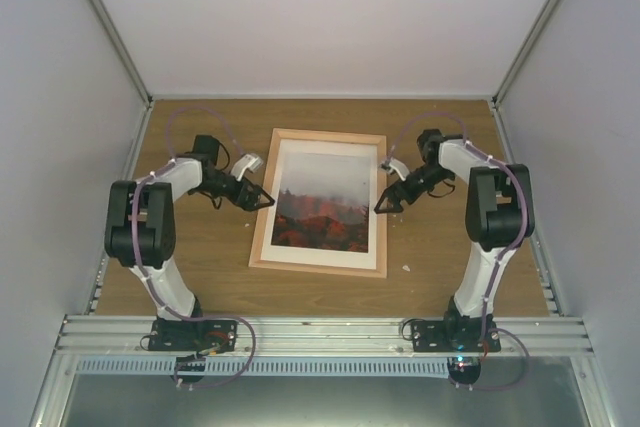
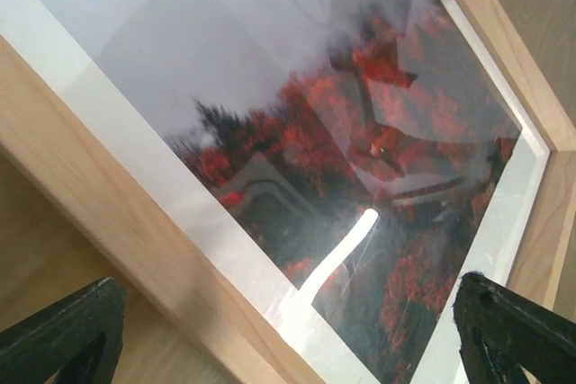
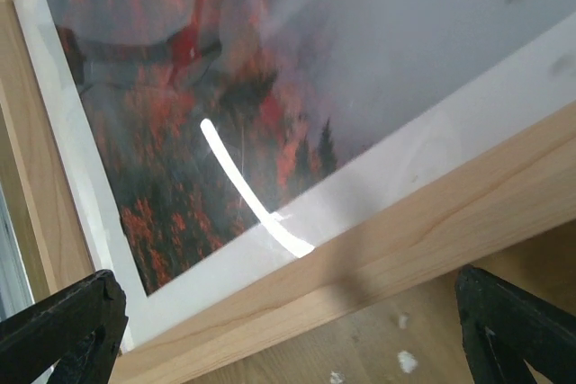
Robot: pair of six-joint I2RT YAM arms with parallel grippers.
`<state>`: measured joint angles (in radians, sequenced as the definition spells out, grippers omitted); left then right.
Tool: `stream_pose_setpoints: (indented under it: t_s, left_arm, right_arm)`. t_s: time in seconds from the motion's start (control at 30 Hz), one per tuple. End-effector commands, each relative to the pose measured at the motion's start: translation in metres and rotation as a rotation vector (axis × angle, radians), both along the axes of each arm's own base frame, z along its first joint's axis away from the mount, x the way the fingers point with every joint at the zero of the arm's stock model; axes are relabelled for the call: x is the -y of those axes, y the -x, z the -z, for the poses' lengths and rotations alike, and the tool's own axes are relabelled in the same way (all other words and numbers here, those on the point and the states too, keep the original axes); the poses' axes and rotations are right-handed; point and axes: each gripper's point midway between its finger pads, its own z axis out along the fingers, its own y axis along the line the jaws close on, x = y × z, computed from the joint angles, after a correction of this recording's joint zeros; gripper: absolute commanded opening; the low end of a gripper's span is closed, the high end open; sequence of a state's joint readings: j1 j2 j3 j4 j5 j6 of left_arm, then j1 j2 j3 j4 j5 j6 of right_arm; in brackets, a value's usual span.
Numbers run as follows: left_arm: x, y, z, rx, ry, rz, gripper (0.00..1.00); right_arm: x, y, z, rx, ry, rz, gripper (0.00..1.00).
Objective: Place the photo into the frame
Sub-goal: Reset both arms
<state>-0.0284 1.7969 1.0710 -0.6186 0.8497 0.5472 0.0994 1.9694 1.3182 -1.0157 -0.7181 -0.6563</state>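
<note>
"Since the photo (image 1: 322,197) already lies inside the frame (image 1: 315,268), what is left to do?"

"Little, I'd judge: check that it sits square, then get the arms away without nudging anything. The white border runs snug along the wooden rails in both wrist views, so it looks seated."

"Where do the arms stand?"

"The left pincer (image 1: 262,200) hangs just beside the left rail and the right pincer (image 1: 383,205) just beside the right rail, each about halfway along. Both are spread wide and pinch nothing. In the left wrist view the black fingers (image 2: 72,339) sit well apart, with rail and border between them."

"Is the print under the glass?"

"A glare streak and reflections of the arms lie across the picture, so probably under the clear pane. From these angles I can't be sure, and the back is hidden."

"How should the step be done well?"

"Rise straight up before swinging outward, both sides alike, so no finger catches a rail and skews the frame on the counter (image 1: 210,277). If an edge needs a push, press the wood slowly, not the pane."

"Anything else in the frame?"

"Only the photo. A few white scraps (image 1: 406,268) lie on the counter near its right front corner."
</note>
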Motion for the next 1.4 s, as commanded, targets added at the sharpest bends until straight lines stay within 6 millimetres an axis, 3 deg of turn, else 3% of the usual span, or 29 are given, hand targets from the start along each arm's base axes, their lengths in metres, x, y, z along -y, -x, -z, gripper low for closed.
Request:
stream_pose_setpoints:
  t_s: [0.0,0.17,0.33,0.47,0.57,0.73,0.87,1.03,1.13,1.37]
  left_arm:
    - [-0.013,-0.032,-0.064,0.153,-0.032,-0.058,0.99]
    - [-0.039,-0.063,-0.142,0.309,-0.096,-0.155,0.99]
    - [-0.068,-0.082,-0.222,0.380,-0.075,-0.270,0.99]
    - [-0.102,-0.082,-0.253,0.389,-0.006,-0.364,0.99]
    - [-0.136,-0.079,-0.251,0.379,0.004,-0.471,0.99]
    - [-0.183,-0.066,-0.216,0.295,0.016,-0.611,0.99]
    - [-0.194,-0.054,-0.169,0.234,-0.022,-0.645,0.99]
    - [-0.197,-0.042,-0.125,0.210,-0.084,-0.661,0.99]
    - [-0.195,-0.038,-0.117,0.204,-0.081,-0.661,0.99]
    - [-0.199,-0.041,-0.124,0.229,-0.091,-0.675,0.99]
  right_arm:
    - [0.003,-0.040,-0.077,0.224,-0.056,0.052,1.00]
    - [0.020,-0.068,-0.154,0.384,-0.080,0.121,1.00]
    - [0.062,-0.087,-0.227,0.548,-0.106,0.253,1.00]
    - [0.098,-0.084,-0.259,0.635,-0.121,0.359,1.00]
    - [0.121,-0.074,-0.260,0.661,-0.136,0.437,1.00]
    - [0.157,-0.060,-0.223,0.650,-0.126,0.553,1.00]
    - [0.173,-0.049,-0.183,0.595,-0.112,0.612,1.00]
    - [0.172,-0.038,-0.147,0.531,-0.126,0.635,1.00]
    - [0.170,-0.036,-0.140,0.519,-0.137,0.640,1.00]
    - [0.170,-0.038,-0.145,0.530,-0.151,0.649,1.00]
